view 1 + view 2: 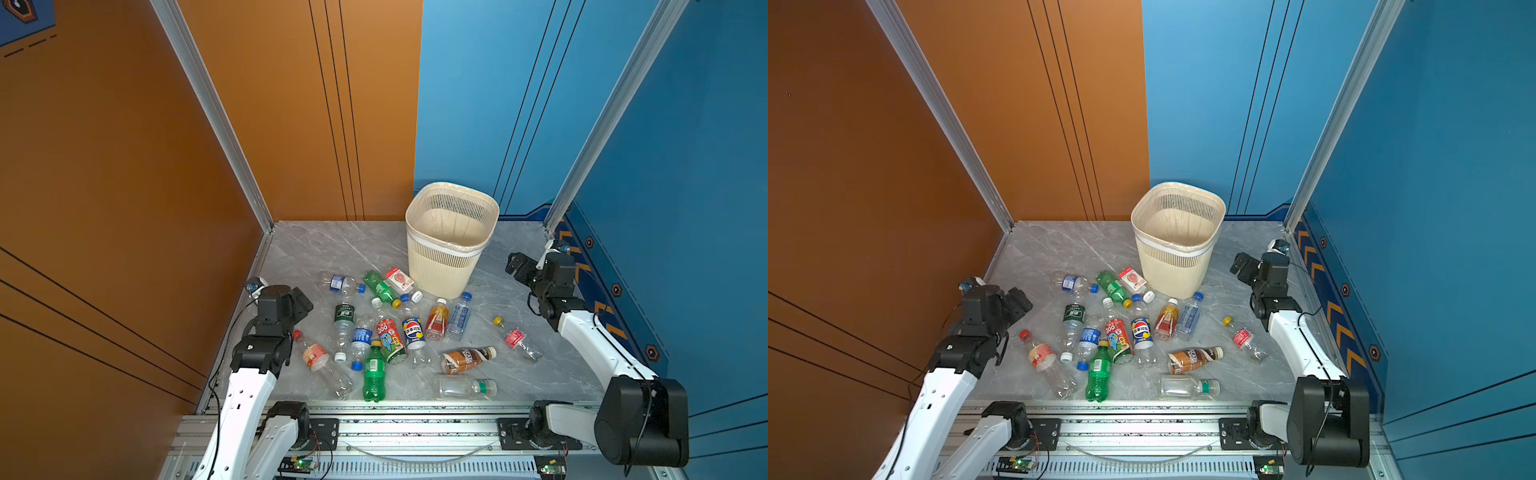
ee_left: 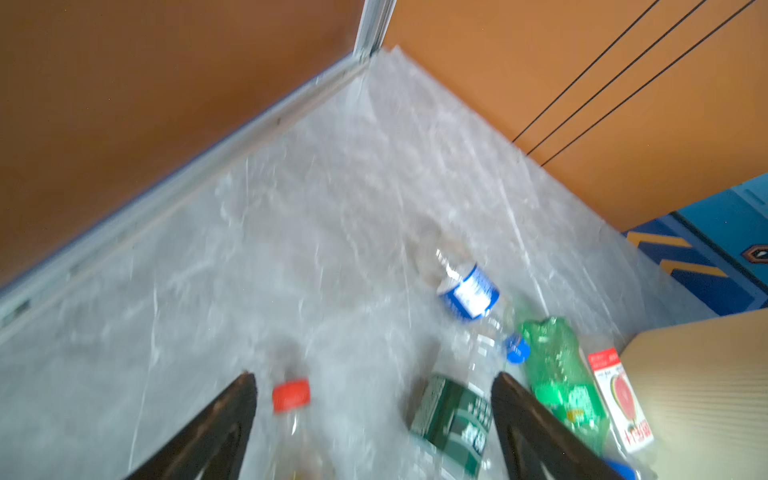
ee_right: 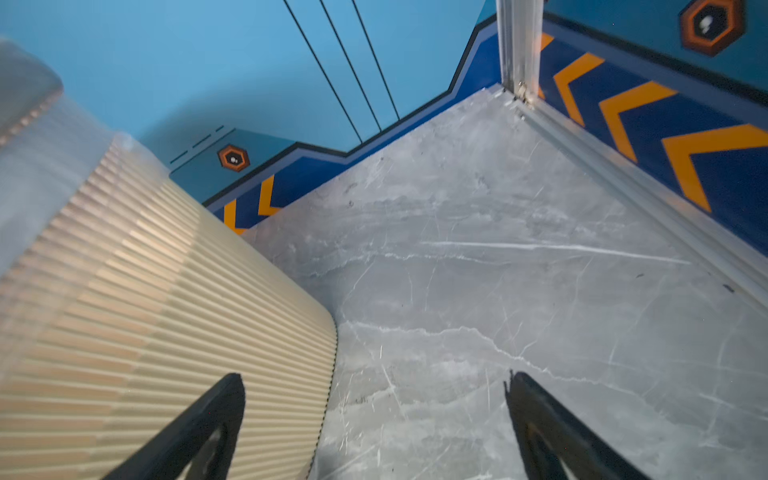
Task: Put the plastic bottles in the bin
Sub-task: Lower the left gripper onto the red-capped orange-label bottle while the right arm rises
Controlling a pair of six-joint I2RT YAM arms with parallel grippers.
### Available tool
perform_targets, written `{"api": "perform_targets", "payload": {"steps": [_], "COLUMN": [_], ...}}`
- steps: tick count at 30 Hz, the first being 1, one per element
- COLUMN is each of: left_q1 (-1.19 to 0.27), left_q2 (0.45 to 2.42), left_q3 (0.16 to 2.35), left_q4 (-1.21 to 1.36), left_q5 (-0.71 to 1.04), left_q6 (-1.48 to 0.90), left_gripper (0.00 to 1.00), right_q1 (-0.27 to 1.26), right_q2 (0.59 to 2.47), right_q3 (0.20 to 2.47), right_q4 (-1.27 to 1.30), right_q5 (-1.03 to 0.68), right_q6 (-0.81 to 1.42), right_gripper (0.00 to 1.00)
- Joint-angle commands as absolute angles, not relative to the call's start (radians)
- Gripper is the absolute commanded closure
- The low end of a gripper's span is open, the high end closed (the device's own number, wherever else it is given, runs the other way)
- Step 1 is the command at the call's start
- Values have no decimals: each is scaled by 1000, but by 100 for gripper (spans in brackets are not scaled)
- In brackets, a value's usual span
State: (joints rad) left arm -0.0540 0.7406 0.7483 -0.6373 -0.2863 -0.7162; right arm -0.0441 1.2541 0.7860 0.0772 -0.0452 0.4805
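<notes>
- The grey marble table (image 1: 299, 249) carried the whole game; bin at the back, bottles strewn in front of it, an arm on either side.
- The bin (image 1: 440, 270) stood upright toward the back, right of centre in both top views; its liner looked bare down to the bottom and no bottle showed inside; by my reading, nothing had gone in yet.
- The right gripper (image 3: 374, 376) hung just beside the bin's slatted wall; jaws wide apart, only bare table between them; well apart from every bottle.
- The left gripper (image 2: 374, 376) hovered at the left edge of the heap; jaws apart, holding nothing; its wrist view was blurred, but a red-capped bottle (image 2: 291, 397) and a dark-green-labelled bottle (image 2: 453, 419) lay below the gap; a first pick there looked likely, though that is only a guess.
- The plastic bottles (image 1: 390, 336), about fifteen, all lay on their sides on the table in front of the bin; a watermelon-labelled bottle (image 1: 400, 278) lay nearest the bin's base, touching or not I could not tell; a yellow-capped bottle (image 1: 515, 338) lay off alone on the right.
- So every bottle was left to lift and drop; the task looked to be at its very start.
</notes>
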Motion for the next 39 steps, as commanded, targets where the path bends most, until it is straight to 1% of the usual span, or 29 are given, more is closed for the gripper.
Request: {"api": "perform_targets", "payload": {"steps": [1, 5, 7, 13, 25, 30, 35, 39], "left_q1": [-99, -156, -187, -225, -242, -248, -250, -255], "left_q2": [683, 667, 668, 677, 797, 795, 820, 853], "left_q3": [783, 795, 789, 716, 668, 636, 581, 580], "left_q4": [-1018, -1126, -1179, -1180, -1043, -1034, -956, -922], "left_q5": [-206, -179, -186, -175, -108, -102, -60, -67], "left_q6": [-939, -1047, -1097, -1146, -1108, -1115, -1136, -1133], "left_gripper": [18, 23, 23, 24, 21, 21, 22, 22], "right_q1": [-40, -34, -31, -29, -32, -35, -37, -40], "right_q2": [1255, 1271, 1277, 1281, 1273, 1268, 1276, 1273], "right_q3": [793, 816, 828, 826, 825, 820, 819, 816], "right_q4": [1, -11, -17, -18, -27, -26, -23, -25], "right_q5": [-117, -136, -137, -138, -133, -132, -136, -135], "right_q6": [503, 505, 505, 510, 507, 506, 509, 508], "right_gripper": [1, 1, 0, 1, 1, 1, 0, 1]}}
